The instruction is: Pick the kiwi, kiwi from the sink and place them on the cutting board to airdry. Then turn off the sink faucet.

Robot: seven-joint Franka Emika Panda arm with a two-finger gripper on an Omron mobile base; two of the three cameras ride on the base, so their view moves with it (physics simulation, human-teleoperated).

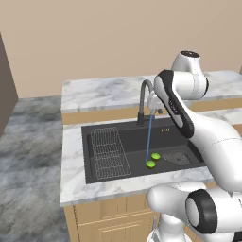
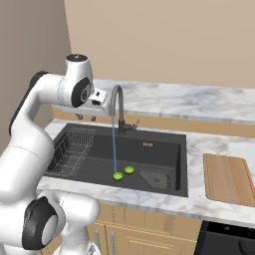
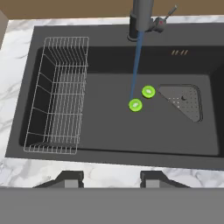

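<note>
Two lime-green kiwis lie side by side on the floor of the dark sink, one kiwi next to the drain grate and the other kiwi where the water lands. They also show as a kiwi and a kiwi from the left, and as a kiwi and a kiwi from the right. A blue stream runs from the sink faucet. The cutting board lies on the counter right of the sink. My gripper hangs high over the sink's near left part, open and empty.
A wire rack fills the sink's left side, and a mesh drain grate sits at the right. Marble counter surrounds the basin. The faucet's side lever sticks out to the right of its base.
</note>
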